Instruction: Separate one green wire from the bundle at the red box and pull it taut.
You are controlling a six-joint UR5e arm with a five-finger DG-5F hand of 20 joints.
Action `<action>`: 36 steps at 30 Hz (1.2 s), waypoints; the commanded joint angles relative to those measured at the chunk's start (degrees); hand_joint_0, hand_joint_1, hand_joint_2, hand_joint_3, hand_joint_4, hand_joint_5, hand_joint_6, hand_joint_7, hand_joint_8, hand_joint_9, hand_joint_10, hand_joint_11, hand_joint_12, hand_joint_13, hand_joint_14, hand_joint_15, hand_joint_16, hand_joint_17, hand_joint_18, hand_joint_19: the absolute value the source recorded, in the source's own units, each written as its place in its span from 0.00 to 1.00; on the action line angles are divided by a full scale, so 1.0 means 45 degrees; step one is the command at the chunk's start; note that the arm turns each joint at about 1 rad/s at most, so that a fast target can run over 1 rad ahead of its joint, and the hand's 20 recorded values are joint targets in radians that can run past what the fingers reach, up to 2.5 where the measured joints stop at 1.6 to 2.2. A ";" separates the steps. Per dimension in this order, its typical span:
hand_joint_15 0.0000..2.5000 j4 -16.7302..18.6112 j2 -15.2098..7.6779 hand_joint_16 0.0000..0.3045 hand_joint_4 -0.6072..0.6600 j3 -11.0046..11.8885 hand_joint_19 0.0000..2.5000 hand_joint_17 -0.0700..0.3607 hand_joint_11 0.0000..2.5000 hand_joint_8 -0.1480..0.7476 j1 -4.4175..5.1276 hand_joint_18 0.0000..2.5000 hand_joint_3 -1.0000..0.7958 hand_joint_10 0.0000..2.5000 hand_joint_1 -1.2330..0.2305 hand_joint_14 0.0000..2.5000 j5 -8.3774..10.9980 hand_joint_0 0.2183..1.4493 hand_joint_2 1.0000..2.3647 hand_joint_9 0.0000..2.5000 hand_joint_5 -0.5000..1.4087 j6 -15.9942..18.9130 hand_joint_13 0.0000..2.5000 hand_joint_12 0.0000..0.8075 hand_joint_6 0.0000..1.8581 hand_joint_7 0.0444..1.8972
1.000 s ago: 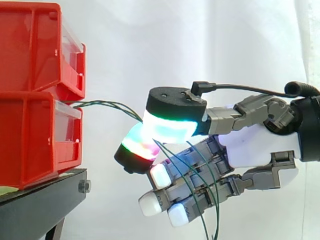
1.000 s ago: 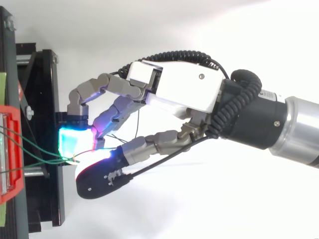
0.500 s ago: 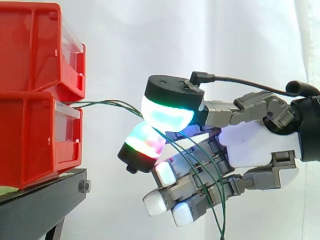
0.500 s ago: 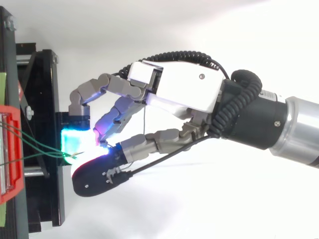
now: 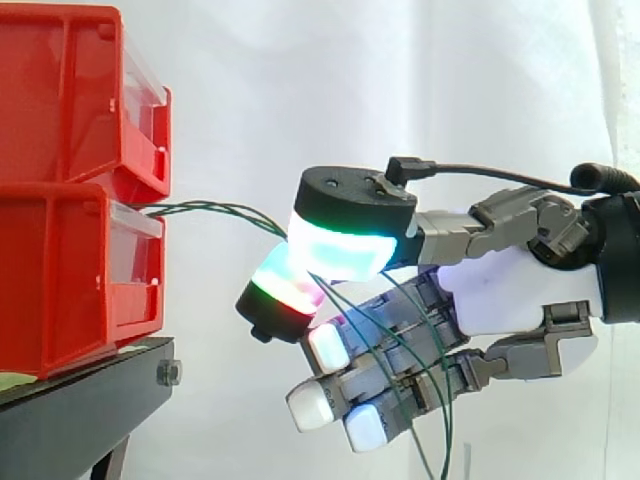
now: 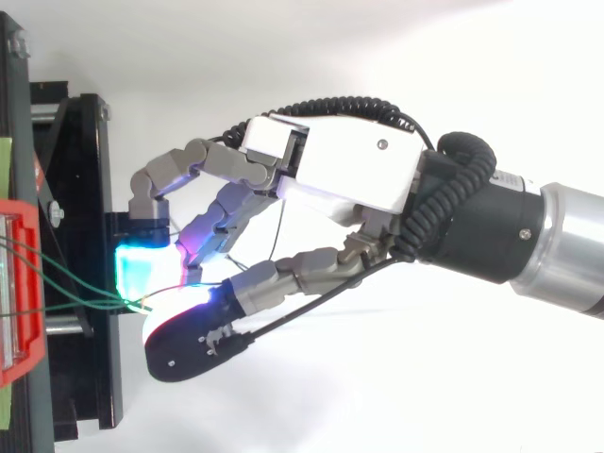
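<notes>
Wires (image 5: 215,208) span from bins (image 5: 60,190) on a stand (image 5: 90,400) rightward to robot hand (image 5: 510,290).

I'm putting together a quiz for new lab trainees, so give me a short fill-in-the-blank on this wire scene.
The thin green wires come out of the stacked ___ plastic bins. The bins rest on a ___ stand. The robot hand, pinching the wires between glowing pads, enters the side view from the ___. Beyond the pinch the wires hang ___.
Missing words: red; black; right; down.

bins (image 5: 60,270): red | wires (image 5: 215,207): green | robot hand (image 5: 510,290): white (pads (image 5: 335,250) cyan, magenta) | stand (image 5: 90,400): black
</notes>
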 commanded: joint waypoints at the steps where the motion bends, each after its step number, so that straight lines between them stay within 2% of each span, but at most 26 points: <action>1: 0.16 0.0000 0.0002 0.14 0.44 0.0000 0.18 0.39 0.30 0.43 0.0000 0.33 0.28 0.01 0.22 0.01 0.0000 0.43 0.00 0.38 0.17 0.0013 0.35 0.40 0.49 0.57; 6: 0.17 -0.0019 0.0022 0.14 0.48 0.0000 0.18 0.39 0.31 0.42 0.0000 0.33 0.28 0.01 0.22 0.01 0.0000 0.41 0.00 0.40 0.17 0.0072 0.35 0.40 0.49 0.57; 11: 0.17 -0.0195 0.0178 0.14 0.53 0.0000 0.20 0.39 0.32 0.44 0.0000 0.34 0.28 0.01 0.25 0.01 -0.0019 0.32 0.00 0.41 0.18 0.0130 0.36 0.41 0.49 0.56; 17: 0.18 -0.0586 0.0236 0.14 0.54 0.0000 0.20 0.39 0.31 0.44 0.0000 0.34 0.28 0.01 0.25 0.01 -0.0039 0.32 0.00 0.41 0.18 0.0130 0.36 0.41 0.49 0.56; 20: 0.18 -0.0566 0.0236 0.15 0.54 0.0000 0.21 0.40 0.32 0.46 0.0000 0.35 0.28 0.01 0.28 0.01 -0.0039 0.27 0.00 0.42 0.18 0.0130 0.37 0.43 0.48 0.57; 21: 0.18 -0.0566 0.0256 0.16 0.55 0.0000 0.21 0.41 0.31 0.46 0.0000 0.35 0.28 0.01 0.32 0.01 -0.0039 0.25 0.00 0.42 0.18 0.0130 0.37 0.44 0.48 0.57; 24: 0.18 -0.0586 0.0256 0.16 0.56 0.0000 0.21 0.42 0.31 0.47 0.0000 0.36 0.28 0.01 0.37 0.01 -0.0039 0.23 0.00 0.43 0.18 0.0130 0.38 0.45 0.48 0.57; 30: 0.18 -0.0566 0.0236 0.16 0.55 0.0000 0.22 0.41 0.31 0.47 0.0000 0.36 0.28 0.01 0.42 0.01 -0.0039 0.26 0.00 0.43 0.19 0.0130 0.38 0.44 0.48 0.59; 36: 0.19 -0.0586 0.0256 0.15 0.54 0.0000 0.22 0.40 0.31 0.46 0.0000 0.35 0.33 0.01 0.35 0.01 -0.0039 0.31 0.01 0.42 0.18 0.0130 0.37 0.43 0.48 0.60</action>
